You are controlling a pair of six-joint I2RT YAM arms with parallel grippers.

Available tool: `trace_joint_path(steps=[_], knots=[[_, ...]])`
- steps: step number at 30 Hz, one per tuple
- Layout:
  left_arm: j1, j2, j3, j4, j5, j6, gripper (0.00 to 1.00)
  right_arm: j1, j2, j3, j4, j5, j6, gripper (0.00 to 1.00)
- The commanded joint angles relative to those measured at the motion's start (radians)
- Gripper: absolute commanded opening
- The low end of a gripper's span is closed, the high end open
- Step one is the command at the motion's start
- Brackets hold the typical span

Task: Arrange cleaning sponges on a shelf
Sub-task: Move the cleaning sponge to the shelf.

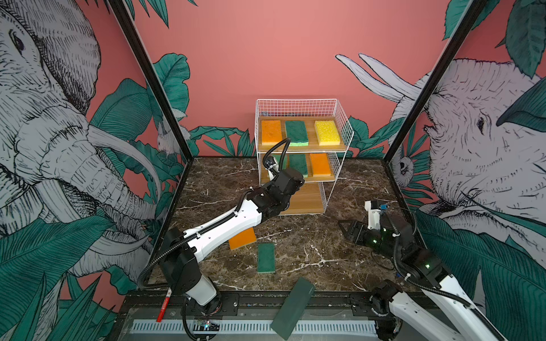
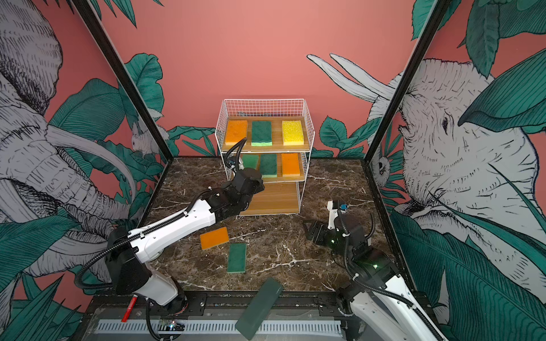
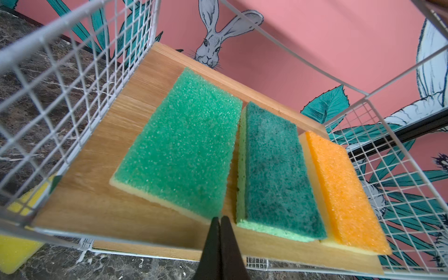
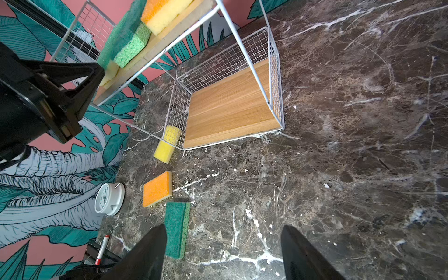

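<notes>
The shelf (image 1: 331, 141) is seen in the upper centre of both top views, its top board filled with an orange, a dark green and a yellow sponge, its middle board (image 3: 101, 194) with three more, and its bottom board (image 4: 230, 106) bare. In the left wrist view the left gripper (image 3: 220, 224) is shown with its jaws pressed together and holding nothing, its tips just at the front edge of the middle board, between the light green sponge (image 3: 180, 143) and the dark green sponge (image 3: 276, 174) beside it. Three sponges are left on the marble table (image 1: 325, 251): an orange sponge (image 2: 214, 237) and a dark green one (image 2: 237, 257) in the lower centre of a top view, and a yellow one (image 4: 164, 151) lying just outside the left wall of the shelf. The right gripper (image 4: 223, 252) is held wide and empty, low over the table. In the right wrist view the dark green table sponge (image 4: 176, 230) lies at the lower centre, just beside the left-hand fingertip (image 4: 155, 242), its long axis running roughly along the line of the fingers, its dark scouring face up over a lighter green foam edge. By that view the right arm is judged the nearer, so a small sideways shift would be needed to bring the jaws across the short width.
</notes>
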Motion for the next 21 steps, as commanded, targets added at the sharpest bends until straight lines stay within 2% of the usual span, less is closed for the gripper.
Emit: trace_joint_path(steps=[1, 10, 13, 16, 19, 21], knots=[[-0.008, -0.076, -0.035, 0.024, 0.002, -0.018, 0.0, -0.002, 0.005, -0.003, 0.014, 0.018, -0.011, 0.77], [-0.028, -0.239, -0.062, -0.081, -0.018, 0.024, 0.0, 0.0, 0.046, 0.046, 0.006, 0.025, -0.033, 0.75], [-0.027, -0.297, -0.073, -0.154, -0.028, 0.016, 0.08, 0.021, 0.073, 0.06, 0.018, 0.026, -0.028, 0.74], [-0.028, -0.366, -0.087, -0.223, -0.03, 0.034, 0.19, 0.081, 0.108, 0.088, 0.028, 0.062, -0.031, 0.74], [-0.026, -0.421, -0.067, -0.35, -0.027, 0.065, 0.24, 0.18, 0.162, 0.139, 0.03, 0.144, -0.043, 0.74], [-0.023, -0.437, -0.021, -0.474, -0.039, 0.085, 0.23, 0.255, 0.215, 0.185, 0.031, 0.205, -0.054, 0.74]])
